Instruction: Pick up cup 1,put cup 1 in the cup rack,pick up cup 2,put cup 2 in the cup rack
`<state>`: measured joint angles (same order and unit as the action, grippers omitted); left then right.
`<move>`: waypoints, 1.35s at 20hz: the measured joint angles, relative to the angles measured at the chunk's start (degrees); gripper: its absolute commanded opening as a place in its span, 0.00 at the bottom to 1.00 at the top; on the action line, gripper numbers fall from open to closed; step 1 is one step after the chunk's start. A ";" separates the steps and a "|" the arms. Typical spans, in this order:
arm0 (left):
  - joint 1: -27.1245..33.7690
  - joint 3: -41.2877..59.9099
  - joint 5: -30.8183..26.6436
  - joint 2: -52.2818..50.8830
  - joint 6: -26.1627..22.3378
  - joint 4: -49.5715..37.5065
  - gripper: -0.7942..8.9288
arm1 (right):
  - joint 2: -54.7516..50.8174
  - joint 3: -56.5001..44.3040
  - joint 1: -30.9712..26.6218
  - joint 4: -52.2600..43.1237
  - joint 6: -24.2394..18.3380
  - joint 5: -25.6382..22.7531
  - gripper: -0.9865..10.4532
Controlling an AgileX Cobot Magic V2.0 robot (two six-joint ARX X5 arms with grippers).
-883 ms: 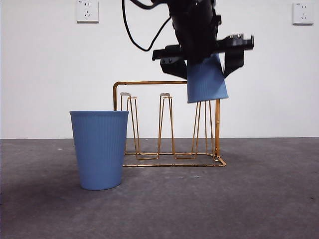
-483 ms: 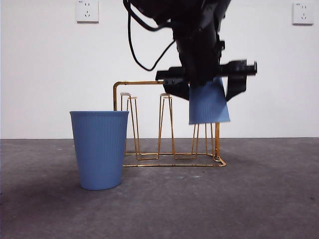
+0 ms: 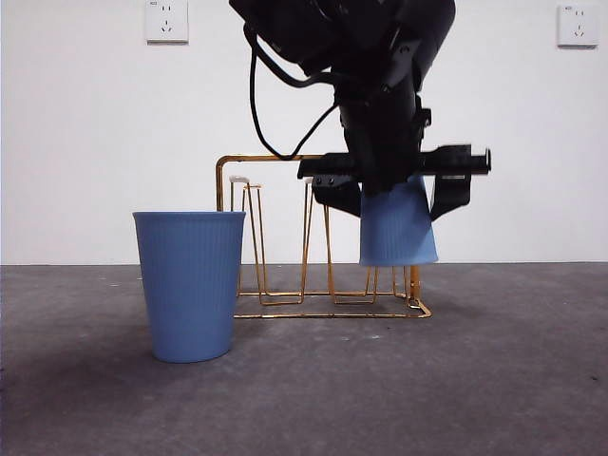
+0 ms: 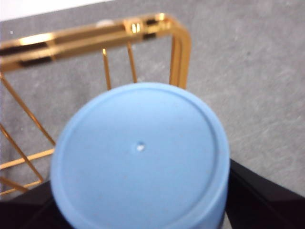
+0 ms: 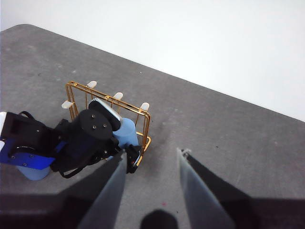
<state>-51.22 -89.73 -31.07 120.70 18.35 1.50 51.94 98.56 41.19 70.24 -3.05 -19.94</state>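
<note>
I'm gripping the upturned ribbed blue plastic cup (image 3: 398, 226) in my left tool (image 3: 394, 180), lowering over the gold wire cup rack (image 3: 275, 160) at three o'clock; misaligned, it could snag a prong and tip the rack.

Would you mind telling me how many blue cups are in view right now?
2: one upright cup stands on the table left of the cup rack; one inverted cup is held by the left gripper over the rack's right end.
</note>
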 measured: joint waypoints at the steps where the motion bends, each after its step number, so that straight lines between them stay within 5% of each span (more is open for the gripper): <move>1: 0.00 0.00 0.00 0.20 0.17 0.28 0.07 | 0.00 0.00 0.00 0.00 0.00 0.00 0.25; 8: 0.09 0.00 2.82 0.33 0.37 1.01 0.10 | 0.00 0.00 0.00 0.00 0.00 0.02 0.25; 11: 0.17 0.00 4.59 0.33 2.21 2.47 0.45 | 0.02 0.00 0.00 0.02 0.00 0.00 0.25; 12: 0.17 0.00 4.63 0.33 2.69 2.67 0.49 | 0.02 0.00 0.00 0.04 0.00 0.00 0.25; 24: 0.96 -0.70 9.35 0.24 3.39 5.49 0.51 | 0.02 0.00 0.00 0.57 -0.44 0.00 0.25; 27: 1.36 -0.70 12.81 0.15 4.28 7.87 0.61 | 0.02 0.00 0.00 0.68 -0.44 0.00 0.25</move>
<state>-49.87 -90.43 -18.26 120.86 22.63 9.37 51.96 98.56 41.19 70.91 -3.49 -19.94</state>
